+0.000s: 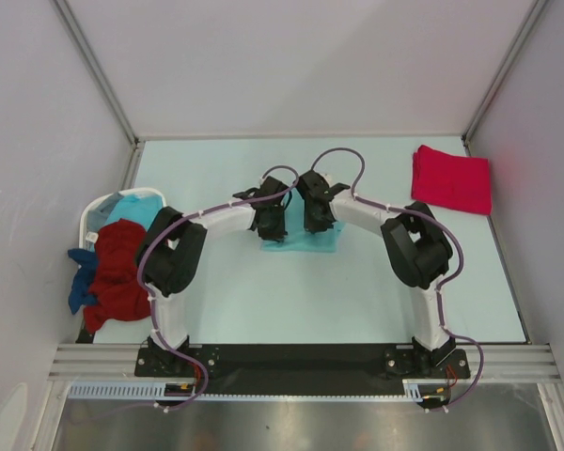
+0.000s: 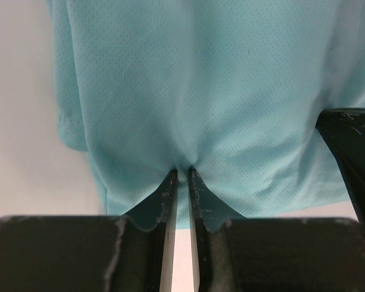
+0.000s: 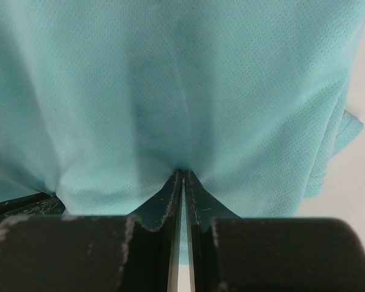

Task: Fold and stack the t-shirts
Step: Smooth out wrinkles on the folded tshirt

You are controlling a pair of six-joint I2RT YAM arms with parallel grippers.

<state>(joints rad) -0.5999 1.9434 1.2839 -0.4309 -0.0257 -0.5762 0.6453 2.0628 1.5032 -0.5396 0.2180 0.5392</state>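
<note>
Pinching the light teal t-shirt (image 2: 219, 91) side by side (mid-table), left gripper (image 2: 182, 173) and right gripper (image 3: 182, 173) each clamp its cloth; pinkish-red t-shirt (image 1: 451, 178) lies folded far right.

L gripper (image 2: 182, 171), R gripper (image 3: 182, 173) clamped shut, adjacent, prob. level.

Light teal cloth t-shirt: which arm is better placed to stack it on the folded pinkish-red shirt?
Likely right: the right gripper pinches the light teal cloth t-shirt nearer the folded pinkish-red shirt.

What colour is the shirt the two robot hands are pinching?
The shirt is light teal; the right wrist view shows it best.
</note>
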